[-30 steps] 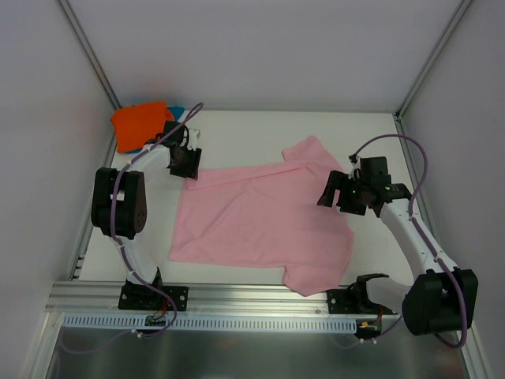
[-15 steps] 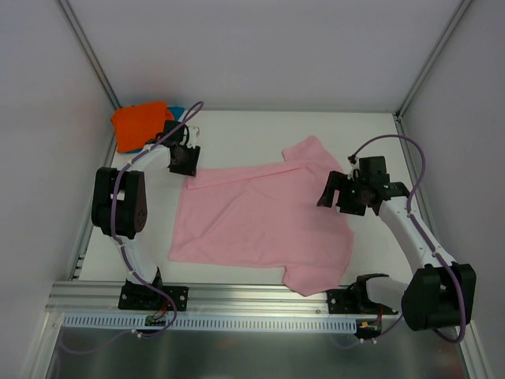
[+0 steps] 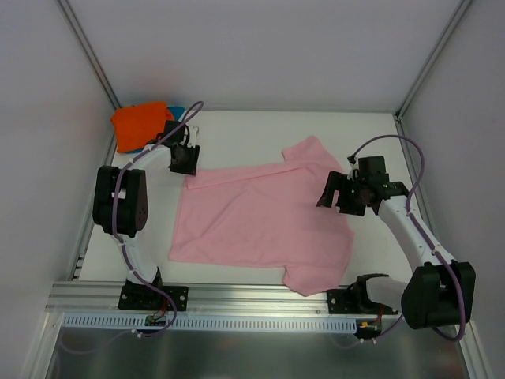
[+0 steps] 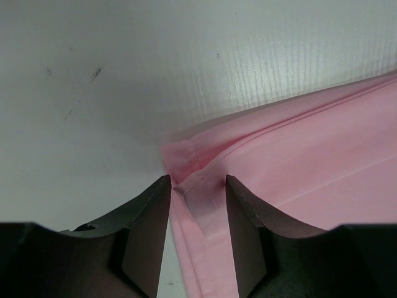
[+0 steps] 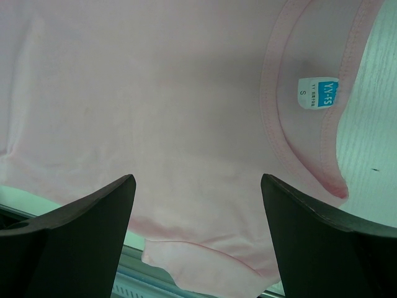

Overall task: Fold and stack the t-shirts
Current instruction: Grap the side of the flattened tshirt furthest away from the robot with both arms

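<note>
- Lying spread flat across the middle of the table (image 3: 252,134), the pink t-shirt (image 3: 260,221) has its neck toward the right arm and its hem toward the left, and no fold of the body is made yet.
- Its far hem corner (image 4: 186,161) is bunched into a small ridge, probably so that there is an edge to pinch.
- The left gripper (image 4: 197,186) stands astride that ridge, one finger on each side; the jaws are partly apart and look unclenched, so I judge the corner framed but not gripped.
- The right gripper (image 5: 197,180) hangs spread wide above the collar (image 5: 273,105), holding nothing, with the neck tag (image 5: 317,93) just off to one side of it; it seems poised to take the shoulder end.
- With one arm at each end, the shirt could be lifted and folded evenly.
- The orange t-shirt (image 3: 140,122) sits in the far left corner over the teal-blue t-shirt (image 3: 178,109), well apart from the pink one, leaving working room.
</note>
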You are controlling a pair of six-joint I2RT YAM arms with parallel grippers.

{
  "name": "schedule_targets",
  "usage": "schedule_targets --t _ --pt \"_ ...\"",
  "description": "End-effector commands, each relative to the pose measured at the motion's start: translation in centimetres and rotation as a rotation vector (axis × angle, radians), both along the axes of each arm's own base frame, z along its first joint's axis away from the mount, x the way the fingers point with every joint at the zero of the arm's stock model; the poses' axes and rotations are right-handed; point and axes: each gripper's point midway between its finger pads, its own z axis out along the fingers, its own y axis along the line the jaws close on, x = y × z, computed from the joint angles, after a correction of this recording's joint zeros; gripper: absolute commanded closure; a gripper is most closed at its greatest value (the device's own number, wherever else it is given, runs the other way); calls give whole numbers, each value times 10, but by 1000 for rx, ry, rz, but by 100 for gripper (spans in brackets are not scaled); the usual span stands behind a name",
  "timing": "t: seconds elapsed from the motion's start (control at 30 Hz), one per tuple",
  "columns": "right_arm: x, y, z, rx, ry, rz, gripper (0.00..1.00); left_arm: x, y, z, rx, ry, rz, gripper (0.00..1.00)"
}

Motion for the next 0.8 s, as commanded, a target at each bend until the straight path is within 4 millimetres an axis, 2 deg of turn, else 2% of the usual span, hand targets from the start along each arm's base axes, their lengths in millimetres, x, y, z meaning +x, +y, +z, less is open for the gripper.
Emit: schedule_targets --t 0.0,0.1,0.27,0.4,0.5,0.53,0.6,0.63,0.67,0.7,0.73,0.77 --pt "2 -2 4 -7 -13 6 12 6 -2 -4 -19 2 7 59" --pt "1 -2 3 -7 -8 8 12 7 -5 -6 -35 3 10 100" --pt "1 -2 3 -4 -5 8 12 11 -5 0 -45 -22 28 100" --pt "3 -1 1 -1 0 9 12 15 -1 22 -38 -98 60 100" --pt "16 0 5 -4 -14 8 12 18 0 43 -42 -162 68 100" --pt "30 0 15 -11 -56 3 12 18 -2 49 -51 -178 62 100" --pt "49 -3 21 -34 -80 -2 12 19 -5 63 -60 -209 55 100" --pt "60 -5 13 -53 -47 -10 12 19 -7 68 -83 -214 76 100" --pt "81 -4 29 -49 -89 -17 12 19 -10 74 -98 -227 74 100" --pt "94 -3 31 -47 -95 -21 12 19 -14 78 -106 -233 65 100" --pt "108 0 18 -37 -54 -25 13 18 -16 80 -108 -232 62 100" --pt "132 2 34 -21 -102 -33 13 18 -18 83 -113 -239 61 100"
